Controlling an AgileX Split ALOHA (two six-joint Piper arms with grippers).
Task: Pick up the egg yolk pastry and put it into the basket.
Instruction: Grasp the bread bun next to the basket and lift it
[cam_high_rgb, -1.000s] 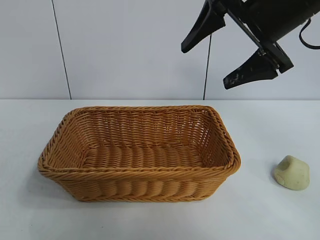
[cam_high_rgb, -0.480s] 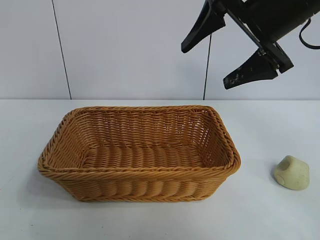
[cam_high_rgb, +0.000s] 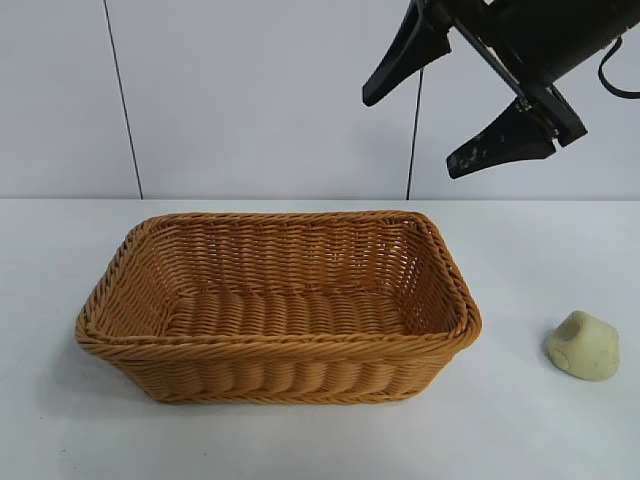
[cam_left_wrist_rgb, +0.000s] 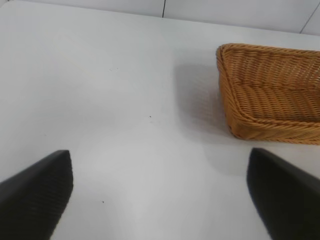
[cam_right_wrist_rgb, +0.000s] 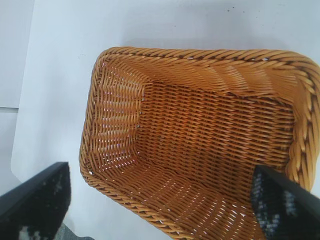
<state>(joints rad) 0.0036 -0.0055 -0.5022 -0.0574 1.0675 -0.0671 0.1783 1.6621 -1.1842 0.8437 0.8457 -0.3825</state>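
Note:
The egg yolk pastry (cam_high_rgb: 583, 346), a small pale yellow-cream lump, lies on the white table (cam_high_rgb: 540, 440) to the right of the basket. The orange-brown wicker basket (cam_high_rgb: 278, 345) stands in the middle of the table and holds nothing. My right gripper (cam_high_rgb: 410, 125) hangs open and empty high above the basket's right end. In the right wrist view the basket (cam_right_wrist_rgb: 200, 75) fills the picture between the open fingers (cam_right_wrist_rgb: 37, 200). My left gripper (cam_left_wrist_rgb: 160, 195) is open and empty over bare table, with the basket's end (cam_left_wrist_rgb: 270, 125) off to one side. The left arm is out of the exterior view.
A white panelled wall (cam_high_rgb: 250, 100) stands behind the table. Bare table surface lies around the basket and between the basket and the pastry.

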